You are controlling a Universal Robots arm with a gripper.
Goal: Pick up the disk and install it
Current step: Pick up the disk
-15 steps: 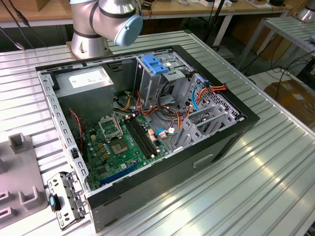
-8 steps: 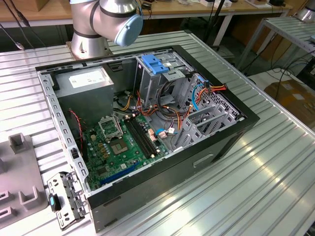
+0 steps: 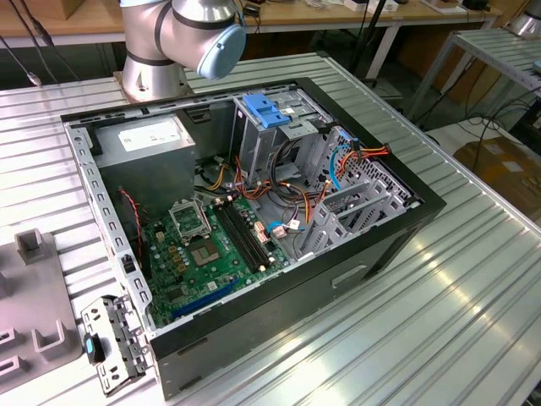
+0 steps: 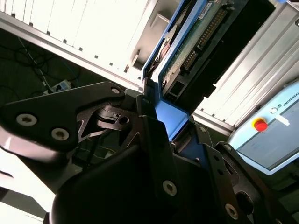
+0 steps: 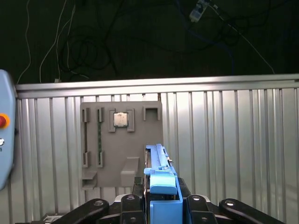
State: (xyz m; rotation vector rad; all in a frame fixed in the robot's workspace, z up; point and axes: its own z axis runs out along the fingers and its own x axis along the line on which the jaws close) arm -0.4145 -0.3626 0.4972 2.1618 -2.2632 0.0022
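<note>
The pick looks done and the install is not; the disk (image 5: 161,176) sits in the gripper (image 5: 161,205), off the table (image 5: 233,149) as far as I can judge, and the drive cage (image 3: 254,139) inside the open case (image 3: 423,207) stands without it, the blue latch (image 3: 265,111) on top. The fingers (image 4: 154,135) are drawn in narrow and clamp the disk by its blue bracket end; in the second wrist view its board side and connectors run up and away from the jaws. The disk is held edge-on, pointing out from the wrist toward the grey tray (image 5: 105,154), which lies on the table with a chip (image 5: 121,119) seated in one pocket; the disk probably hangs just beside the tray's edge and not over it, though the angle makes that hard to judge. The arm (image 3: 182,34) shows its base and one joint behind the case at the top of the exterior view; the wrist is turned to look down on the table, with the pendant (image 4: 275,135) off to one side.
</note>
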